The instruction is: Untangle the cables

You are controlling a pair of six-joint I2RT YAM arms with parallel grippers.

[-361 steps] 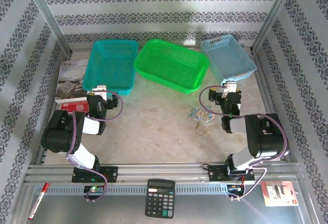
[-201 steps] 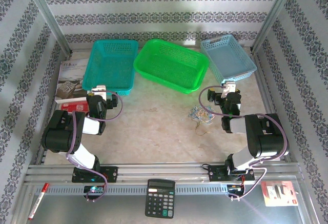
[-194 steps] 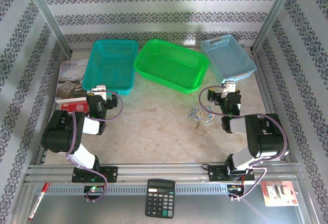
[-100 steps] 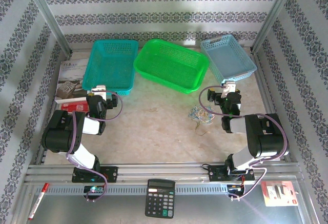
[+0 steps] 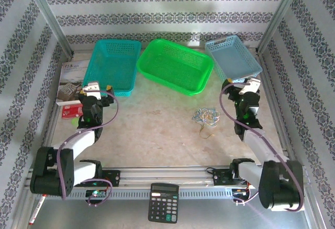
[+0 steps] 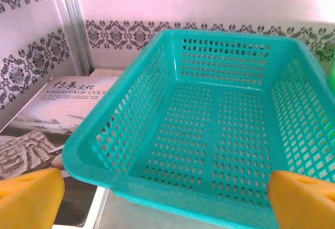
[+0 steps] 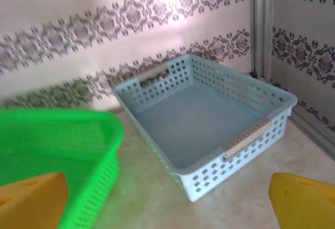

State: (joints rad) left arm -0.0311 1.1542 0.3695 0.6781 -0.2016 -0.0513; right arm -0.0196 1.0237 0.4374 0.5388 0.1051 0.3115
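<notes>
**Overhead, two empty-handed arms flank a small wire tangle not yet grasped**

Nearest the overhead camera, a black calculator [image 5: 161,209] lies by the metal rail where both arm bases are bolted. Beyond it, the pale, marbled counter [image 5: 157,134] carries the cables [image 5: 205,116]. They form a small knot of very thin, limp wires, bluish, whitish and yellow. The knot lies right of centre, with one yellow loop trailing toward the near side. Nothing touches it.

The right gripper [image 5: 249,84] is rising near the tangle, to its right and slightly beyond. The left gripper [image 5: 98,88] is well apart, at the counter's left side. In each wrist view the orange-yellow pads [image 6: 29,197] sit at opposite lower corners with nothing between them. Both sets of jaws are therefore spread wide and hold nothing.

Untangling appears not yet begun; both arms are rising from the counter. The next move probably calls for the right arm to come down and pinch one strand finely. Such floppy wire would likely drag the whole knot unless the other arm pins it.

Farthest back stand three rigid, perforated plastic baskets: a teal basket [image 5: 112,66], a green basket [image 5: 175,66] and a light blue basket [image 5: 233,56].
</notes>
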